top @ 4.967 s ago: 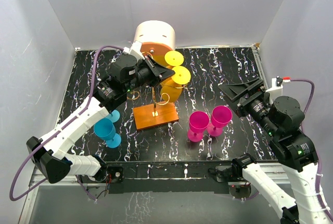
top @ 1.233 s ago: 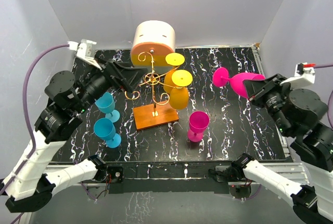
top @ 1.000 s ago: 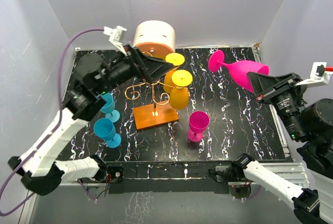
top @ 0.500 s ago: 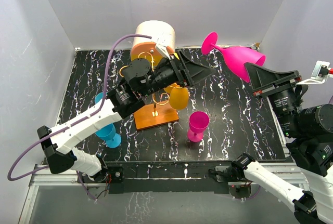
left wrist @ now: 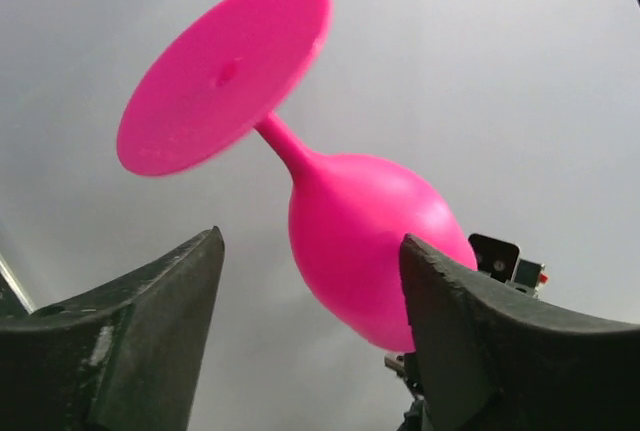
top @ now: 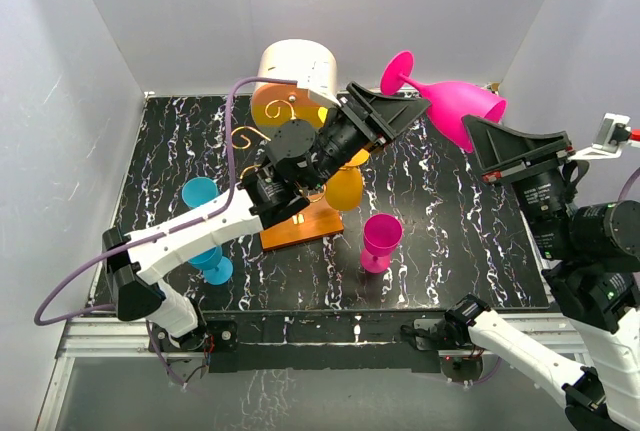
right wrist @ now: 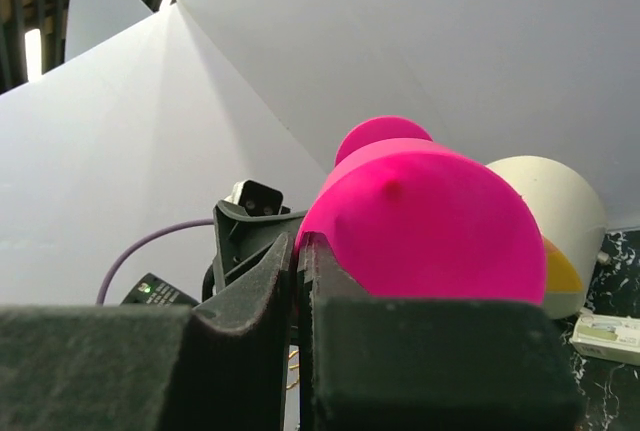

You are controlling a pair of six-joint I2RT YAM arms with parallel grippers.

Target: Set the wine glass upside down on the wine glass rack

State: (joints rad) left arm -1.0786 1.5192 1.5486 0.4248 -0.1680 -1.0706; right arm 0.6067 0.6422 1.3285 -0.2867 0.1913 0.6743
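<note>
A pink wine glass point(top: 455, 106) hangs in the air above the back right of the table, lying nearly sideways with its foot point(top: 398, 71) toward the left. My right gripper point(top: 472, 129) is shut on its rim; in the right wrist view the fingers point(right wrist: 330, 281) pinch the bowl's edge point(right wrist: 430, 221). My left gripper point(top: 410, 116) is raised and open, facing the glass. In the left wrist view the bowl point(left wrist: 370, 241) shows between and beyond the spread fingers point(left wrist: 160, 311), untouched. The wine glass rack point(top: 315, 226) is mostly hidden behind my left arm; its orange base and gold scrolls point(top: 245, 136) show.
Yellow glasses point(top: 345, 186) hang on the rack. A second pink glass point(top: 380, 241) stands upright right of the base. Two blue glasses point(top: 200, 194) stand at the left. A big cream-and-orange cylinder point(top: 295, 71) sits at the back. White walls enclose the table.
My left arm has swung from the left side up and to the right, ending with its gripper at the pink glass, jaws opened wide and now narrowing a little. The right gripper raised the glass.
</note>
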